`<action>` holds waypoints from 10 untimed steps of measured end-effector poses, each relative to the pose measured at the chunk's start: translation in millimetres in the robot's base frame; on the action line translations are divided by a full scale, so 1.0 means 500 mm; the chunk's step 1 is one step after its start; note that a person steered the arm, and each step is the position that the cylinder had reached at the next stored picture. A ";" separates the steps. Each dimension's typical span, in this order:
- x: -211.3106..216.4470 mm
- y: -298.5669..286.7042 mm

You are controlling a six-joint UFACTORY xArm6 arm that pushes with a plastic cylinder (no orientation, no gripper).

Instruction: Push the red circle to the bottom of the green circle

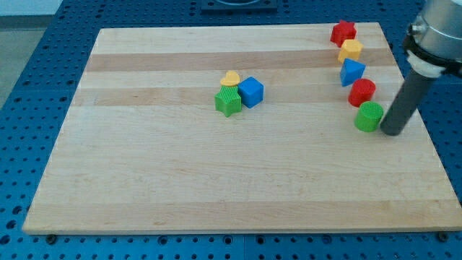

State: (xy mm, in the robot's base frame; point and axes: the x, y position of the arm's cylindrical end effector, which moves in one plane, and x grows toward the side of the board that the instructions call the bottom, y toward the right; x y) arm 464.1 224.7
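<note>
Red circle touches the green circle from the view's top; our tip stands just right of the green one. We have no gripper.

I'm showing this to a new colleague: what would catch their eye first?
A column of five blocks runs down the board's right edge, from red star to red circle and green circle. My tip stands just right of the green circle. Three blocks huddle near the middle.

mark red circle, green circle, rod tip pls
red circle (362, 92), camera view, on its top face.
green circle (369, 115), camera view, on its top face.
my tip (392, 132), camera view, rod's very end, right of green circle.
</note>
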 end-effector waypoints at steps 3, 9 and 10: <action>-0.081 -0.130; -0.137 -0.195; -0.138 -0.239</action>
State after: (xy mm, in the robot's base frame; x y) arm 394.9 105.4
